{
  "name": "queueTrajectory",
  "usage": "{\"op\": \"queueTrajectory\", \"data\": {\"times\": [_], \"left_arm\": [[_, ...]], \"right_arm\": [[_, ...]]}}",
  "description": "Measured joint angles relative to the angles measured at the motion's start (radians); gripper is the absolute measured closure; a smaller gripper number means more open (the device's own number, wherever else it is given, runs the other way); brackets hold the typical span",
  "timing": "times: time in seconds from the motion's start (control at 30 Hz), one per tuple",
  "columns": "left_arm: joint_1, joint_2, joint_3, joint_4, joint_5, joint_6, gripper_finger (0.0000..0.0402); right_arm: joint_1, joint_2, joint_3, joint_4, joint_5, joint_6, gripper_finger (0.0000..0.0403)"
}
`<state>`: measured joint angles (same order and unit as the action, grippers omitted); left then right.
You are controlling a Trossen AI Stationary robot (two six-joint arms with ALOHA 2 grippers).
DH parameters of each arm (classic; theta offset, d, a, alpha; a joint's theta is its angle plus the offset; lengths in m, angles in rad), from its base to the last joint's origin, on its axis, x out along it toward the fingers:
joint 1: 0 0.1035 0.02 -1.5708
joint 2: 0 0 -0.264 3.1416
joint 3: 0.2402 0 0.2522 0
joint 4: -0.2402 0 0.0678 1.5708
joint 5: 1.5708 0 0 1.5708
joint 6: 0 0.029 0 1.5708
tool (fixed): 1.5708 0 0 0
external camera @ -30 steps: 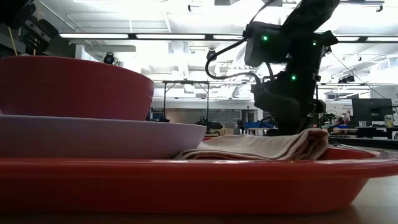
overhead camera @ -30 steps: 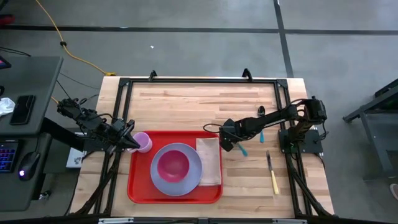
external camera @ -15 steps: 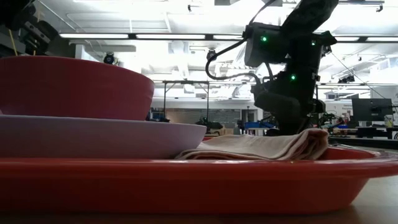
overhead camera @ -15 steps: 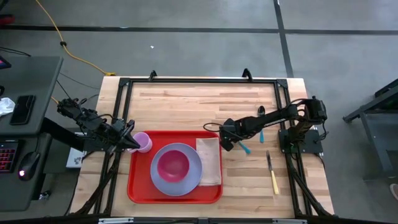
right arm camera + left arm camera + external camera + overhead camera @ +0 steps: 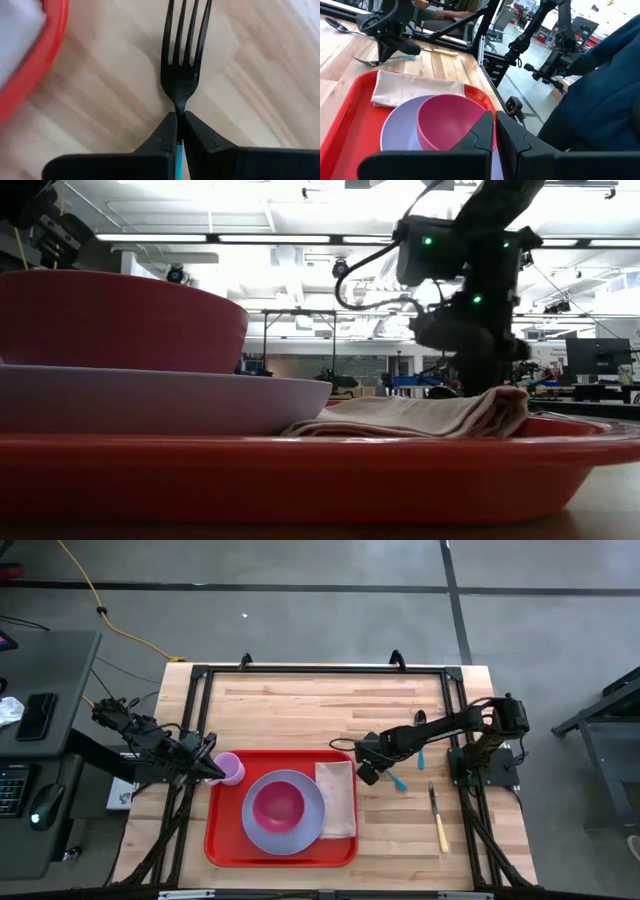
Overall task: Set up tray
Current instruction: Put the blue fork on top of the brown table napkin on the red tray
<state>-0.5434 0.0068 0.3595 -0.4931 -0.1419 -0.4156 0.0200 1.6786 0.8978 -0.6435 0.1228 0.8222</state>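
Between the right gripper's fingertips the fork is now pinched at the neck, tines pointing ahead of the jaws, blue handle running back under the wrist. A second ago the fork was only straddled; the jaws have since been pressed together on it and the gripper has been shifted slightly away from the tray. In the high view the right gripper is seen just off the tray's near edge, the napkin just beside it on the tray. Whether the fork is lifted clear of the table cannot be told.

Consequence: the grasp appears done, so the fork is judged ready to be carried onto the tray, probably onto or beside the napkin. A thin neck grip may let it pivot.

Beyond the right gripper, away from the tray, a knife and a spoon are left on the table, so the task is judged partly done.

The left gripper is held at the tray's opposite corner, high above the table near the cup; fingers are seen nearly pressed together in its wrist view, nothing visibly held. Ahead of it the bowl is sat on the plate.
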Motion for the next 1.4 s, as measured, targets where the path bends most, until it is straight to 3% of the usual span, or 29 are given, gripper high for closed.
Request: {"op": "queueTrajectory", "data": {"times": [0.73,1.4], "left_arm": [[0.0,0.0,0.0,-0.008,-0.002,0.026,0.0353],[0.0,0.0,0.0,-0.087,0.053,0.026,0.0353]], "right_arm": [[-0.006,-0.037,0.008,-0.055,-0.11,-0.001,0.04],[0.019,-0.039,0.305,-0.304,-0.07,-0.086,0.04]]}}
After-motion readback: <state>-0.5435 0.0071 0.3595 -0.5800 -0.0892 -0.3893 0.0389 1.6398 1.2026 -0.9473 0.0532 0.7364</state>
